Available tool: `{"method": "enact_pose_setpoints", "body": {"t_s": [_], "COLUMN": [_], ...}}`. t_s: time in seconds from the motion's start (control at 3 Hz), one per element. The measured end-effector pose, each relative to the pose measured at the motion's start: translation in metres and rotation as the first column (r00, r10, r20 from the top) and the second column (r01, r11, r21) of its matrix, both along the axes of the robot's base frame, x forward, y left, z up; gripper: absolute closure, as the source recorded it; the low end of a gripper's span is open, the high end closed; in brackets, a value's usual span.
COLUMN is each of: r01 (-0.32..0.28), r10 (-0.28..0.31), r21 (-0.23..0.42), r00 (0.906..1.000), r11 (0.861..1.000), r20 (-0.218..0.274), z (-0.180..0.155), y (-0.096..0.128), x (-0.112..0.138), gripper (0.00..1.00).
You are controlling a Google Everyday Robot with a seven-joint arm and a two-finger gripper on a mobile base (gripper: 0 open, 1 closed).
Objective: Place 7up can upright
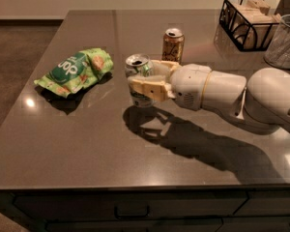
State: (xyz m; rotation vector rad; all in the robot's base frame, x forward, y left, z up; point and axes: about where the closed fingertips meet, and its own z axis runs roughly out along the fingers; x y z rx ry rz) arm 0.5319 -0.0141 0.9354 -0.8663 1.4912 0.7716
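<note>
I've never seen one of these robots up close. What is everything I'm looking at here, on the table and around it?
table: one, dark grey-brown, fills the view
drawer handle: one, dark, on the table's front edge
snack bag: one, green, lying on the left side
7up can: one, silver-white with green, mid-table, roughly upright, in the gripper
gold-brown can: one, upright, behind the 7up can
wire basket: one, black, back right corner
tan items: several, inside the basket, count unclear
clear cup: one, see-through, far right
arm: one, white, reaching in from the right
gripper: one, tan fingers, closed on the 7up can
</note>
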Motion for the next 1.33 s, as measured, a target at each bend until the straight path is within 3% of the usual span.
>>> {"method": "enact_pose_setpoints", "body": {"t_s": [0.33, 0.67, 1.33], "r01": [0.002, 0.000, -0.016], "r10": [-0.002, -0.002, 0.009], "r21": [0.002, 0.027, 0.064], "r00": [0.9997, 0.9983, 0.9951], "r11": [1.000, 1.000, 0.998], "r20": [0.023, 0.058, 0.098], "z": [-0.011, -0.016, -0.023], "y": [-0.009, -0.015, -0.021], "x": [0.001, 0.002, 0.002], "gripper": [1.00, 0.83, 0.37]}}
